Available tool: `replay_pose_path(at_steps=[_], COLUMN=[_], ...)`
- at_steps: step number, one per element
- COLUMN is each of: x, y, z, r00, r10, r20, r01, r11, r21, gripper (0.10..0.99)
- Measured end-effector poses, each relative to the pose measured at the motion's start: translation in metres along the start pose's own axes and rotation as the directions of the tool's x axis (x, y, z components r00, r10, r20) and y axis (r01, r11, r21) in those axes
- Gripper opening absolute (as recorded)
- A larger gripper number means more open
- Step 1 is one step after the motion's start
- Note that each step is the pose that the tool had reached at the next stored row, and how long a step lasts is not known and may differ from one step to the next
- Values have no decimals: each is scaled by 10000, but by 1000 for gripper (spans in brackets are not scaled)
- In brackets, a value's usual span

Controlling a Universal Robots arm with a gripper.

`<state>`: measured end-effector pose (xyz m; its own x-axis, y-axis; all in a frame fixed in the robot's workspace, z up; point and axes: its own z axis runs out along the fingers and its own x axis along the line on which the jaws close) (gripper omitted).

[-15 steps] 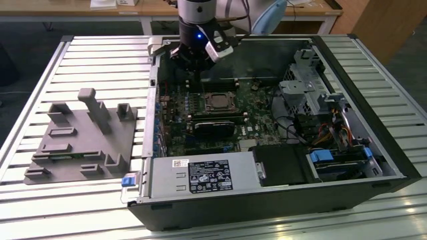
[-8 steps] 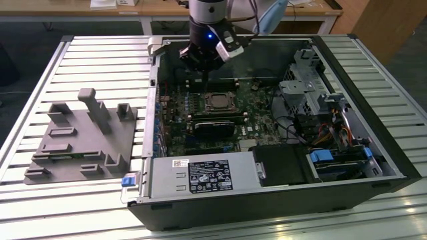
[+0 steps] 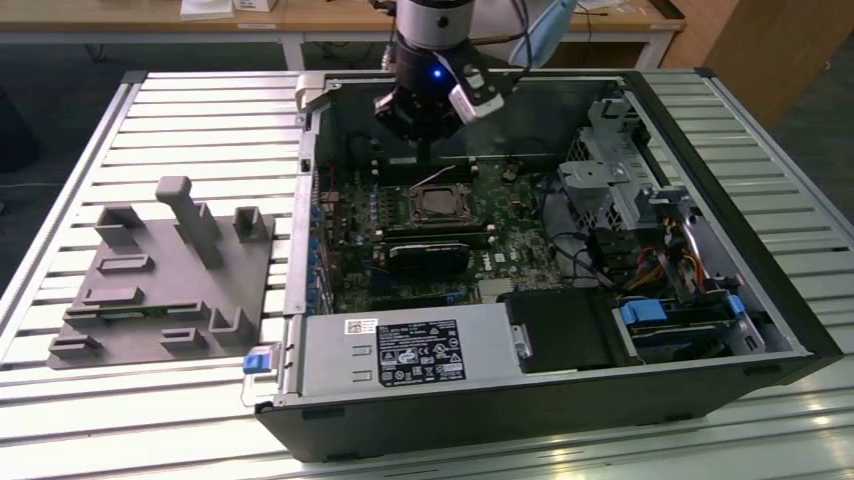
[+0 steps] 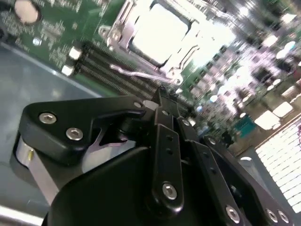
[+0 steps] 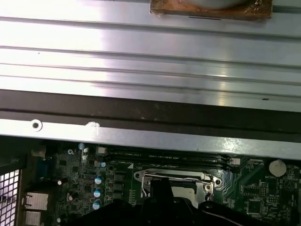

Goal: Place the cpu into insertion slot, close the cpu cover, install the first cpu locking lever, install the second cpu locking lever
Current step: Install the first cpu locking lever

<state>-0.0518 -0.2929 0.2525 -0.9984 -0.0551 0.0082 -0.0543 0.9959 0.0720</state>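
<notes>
The cpu shows as a pale square in its socket on the green motherboard, with the metal cpu cover lying as a frame around it. A thin wire locking lever runs along the socket side nearest my gripper, whose black fingers meet at their tips with nothing seen between them. In the exterior view the gripper hangs just beyond the far edge of the socket. In the first wrist view the socket frame sits right ahead of the dark fingers.
The open computer case lies on a slatted metal table. A black card sits near the socket, drive bays and cables lie at the exterior view's right, and a grey fixture stands at its left. The case wall is close by.
</notes>
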Motion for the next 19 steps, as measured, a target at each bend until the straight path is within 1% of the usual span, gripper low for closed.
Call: replay_pose_path(at_steps=[1,2,6,10,19], x=[0,-7,-20,-78,-156], y=[-1,-2,-6,-13,-5], z=[4,23,71,119,202], r00=[10000,10000,10000,10000,10000], r10=[-1,-7,-31,-29,-33], r20=[5,7,42,42,43], r01=[1,7,31,29,33], r11=[9999,9999,9999,9999,9999], r21=[-105,-113,-106,-105,-105], gripper=[106,106,106,106,106])
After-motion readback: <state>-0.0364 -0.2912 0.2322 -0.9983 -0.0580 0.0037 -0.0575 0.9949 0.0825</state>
